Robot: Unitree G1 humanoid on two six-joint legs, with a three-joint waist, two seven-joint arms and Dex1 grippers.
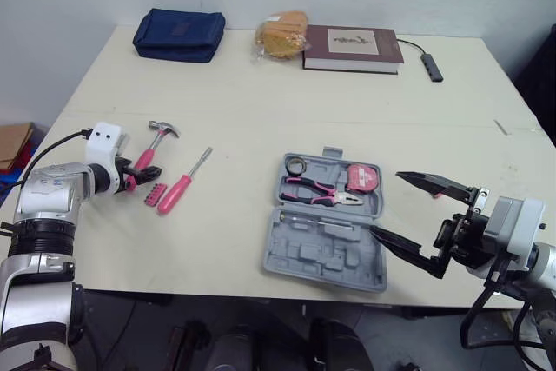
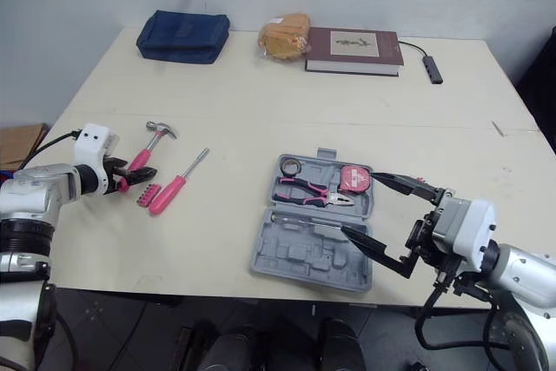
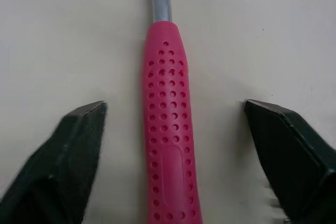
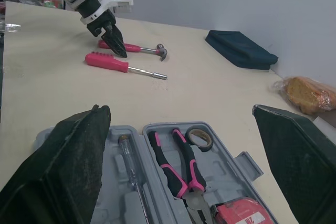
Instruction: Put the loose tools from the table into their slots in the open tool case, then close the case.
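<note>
The grey tool case (image 1: 323, 254) lies open near the table's front edge, holding pink-handled pliers (image 1: 320, 190), a tape measure (image 1: 362, 177), a tape roll (image 1: 298, 163) and a slim tester (image 4: 131, 174). To its left lie a pink-handled hammer (image 1: 156, 138), a pink screwdriver (image 1: 182, 184) and a small pink bit holder (image 1: 155, 195). My left gripper (image 3: 173, 104) is open, low over the table, with one finger on each side of the hammer handle (image 3: 167, 129) and not touching it. My right gripper (image 1: 387, 203) is open and empty at the case's right edge.
Along the far edge sit a navy pouch (image 1: 179, 34), a bagged loaf (image 1: 282, 34), a dark red book (image 1: 352, 48) and a USB hub (image 1: 432, 67) with its cable. The table's front edge runs just below the case.
</note>
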